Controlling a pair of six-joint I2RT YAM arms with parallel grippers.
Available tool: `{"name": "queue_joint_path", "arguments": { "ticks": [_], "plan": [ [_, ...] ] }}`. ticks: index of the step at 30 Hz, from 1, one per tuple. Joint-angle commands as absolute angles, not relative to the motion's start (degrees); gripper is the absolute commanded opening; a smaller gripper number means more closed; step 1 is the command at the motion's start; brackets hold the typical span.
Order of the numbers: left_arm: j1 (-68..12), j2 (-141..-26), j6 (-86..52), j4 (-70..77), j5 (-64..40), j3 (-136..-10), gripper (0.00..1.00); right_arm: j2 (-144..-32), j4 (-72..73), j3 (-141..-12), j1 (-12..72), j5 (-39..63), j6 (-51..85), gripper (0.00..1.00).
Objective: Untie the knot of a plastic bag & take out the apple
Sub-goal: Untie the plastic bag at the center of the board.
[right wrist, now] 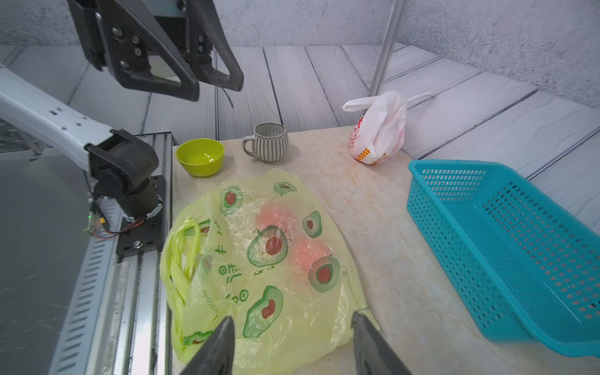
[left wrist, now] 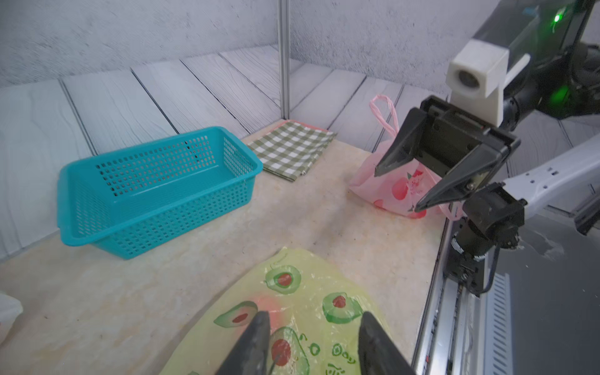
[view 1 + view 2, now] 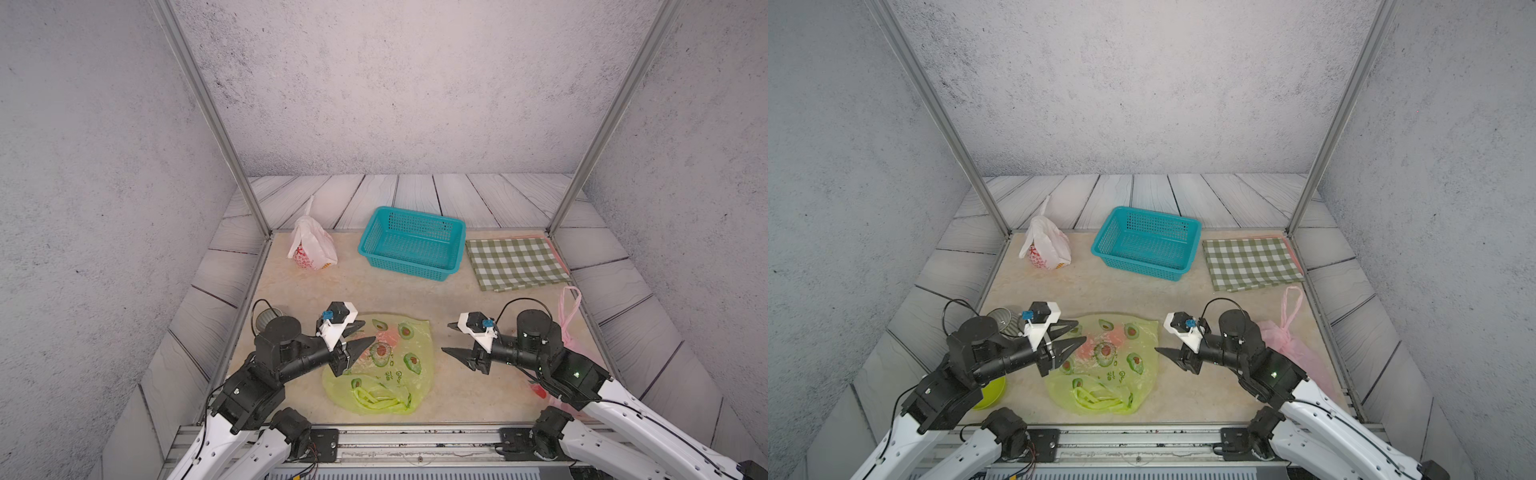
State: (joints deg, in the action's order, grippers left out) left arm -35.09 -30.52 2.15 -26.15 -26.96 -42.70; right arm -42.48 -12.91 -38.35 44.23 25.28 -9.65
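Lying flat at btm ctr of both top views, the yellow-green plastic bag (image 3: 386, 365) w/ avocado print sits on the beige table (image 3: 457, 299), between the two arms. Its handles (image 3: 380, 401) are bunched in loose loops at the bag's btm end; can't tell if they are knotted. Red-pink patches (image 1: 276, 214) show through the film near the bag's middle, too blurred to say if that is the apple.

L gripper (image 3: 368, 331) hangs over the bag's left edge, jaws apart, holding nothing. Its dark fingertips (image 2: 259, 328) show at the btm of the left wrist view w/ the avocado print between them. R gripper (image 3: 446, 336) is just right of the bag, clear of it, jaws apart too & empty.

Upper ctr of the table in both top views: teal basket (image 3: 407, 266), upright. Left of it stands a white bag (image 3: 311, 247) w/ red print, handles sticking up. Right of the basket lies a green-checked cloth (image 3: 515, 262), folded flat. Pink bag (image 2: 399, 188) sits at the table's right edge, behind the R arm. In the right wrist view, upper ctr: lime bowl (image 1: 200, 156) & striped mug (image 1: 269, 143) side by side, not touching, beyond the plastic bag.
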Motion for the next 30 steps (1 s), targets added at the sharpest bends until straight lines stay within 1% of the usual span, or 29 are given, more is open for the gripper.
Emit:
{"name": "queue_joint_path", "arguments": {
  "ticks": [1,2,4,5,7,8,9,11,12,14,15,17,20,25,27,28,29,30],
  "plan": [
    [-39.26,-31.22,2.68,-31.92,-23.73,-43.55,0.46,-45.36,-18.39,-38.78,46.42,25.35,-1.94,0.60],
    [-40.65,-32.19,0.51,-33.36,-22.19,-44.06,0.44,-46.52,-18.13,-38.45,47.04,23.45,2.84,0.60],
    [-42.42,-34.33,-4.66,-35.72,-21.20,-45.26,0.36,-49.02,-17.94,-38.02,47.24,23.20,10.87,0.60],
    [-43.19,-35.27,-8.85,-36.81,-19.94,-45.58,0.33,-50.73,-17.15,-37.24,47.37,22.72,16.53,0.58],
    [-44.97,-36.59,-14.68,-39.02,-18.65,-45.48,0.32,-53.95,-15.00,-35.26,48.12,23.91,24.26,0.56],
    [-46.68,-36.60,-17.46,-39.65,-17.63,-44.72,0.32,-55.46,-12.91,-33.91,49.68,24.50,26.39,0.56],
    [-48.83,-36.23,-19.82,-39.56,-15.45,-43.86,0.31,-56.24,-11.83,-32.91,51.78,22.99,27.46,0.57],
    [-54.73,-34.72,-25.53,-38.49,-9.90,-41.92,0.31,-57.55,-10.45,-31.25,57.22,16.89,28.63,0.61],
    [-56.51,-34.03,-27.99,-37.60,-8.30,-40.91,0.33,-58.20,-10.14,-30.65,58.54,15.28,29.62,0.63],
    [-59.68,-33.15,-32.81,-34.85,-5.65,-38.02,0.39,-59.79,-8.05,-29.14,59.50,14.37,32.30,0.66],
    [-61.09,-33.17,-34.19,-33.68,-5.00,-36.85,0.40,-60.37,-6.31,-28.11,59.66,14.23,33.38,0.67],
    [-64.01,-33.98,-35.69,-31.64,-2.71,-34.56,0.40,-61.54,-1.57,-25.57,60.02,14.35,35.28,0.68],
    [-66.45,-35.94,-35.99,-30.49,0.13,-32.97,0.40,-63.67,2.84,-24.08,60.06,14.46,36.85,0.69],
    [-66.88,-37.18,-35.51,-30.74,2.95,-32.87,0.39,-68.33,10.31,-23.95,60.07,14.52,40.26,0.69],
    [-66.90,-37.05,-35.17,-30.81,3.88,-32.80,0.38,-70.28,13.15,-24.27,60.08,14.60,42.08,0.65],
    [-66.90,-36.77,-35.08,-31.08,4.57,-32.87,0.38,-71.24,14.39,-24.72,60.08,15.16,42.42,0.58],
    [-66.88,-36.37,-34.85,-31.29,5.26,-32.89,0.38,-71.94,14.95,-25.54,60.06,15.59,42.70,0.46],
    [-66.88,-35.93,-34.53,-31.51,6.03,-32.85,0.38,-72.06,14.55,-26.48,59.97,15.79,42.58,0.36]
  ]
}}
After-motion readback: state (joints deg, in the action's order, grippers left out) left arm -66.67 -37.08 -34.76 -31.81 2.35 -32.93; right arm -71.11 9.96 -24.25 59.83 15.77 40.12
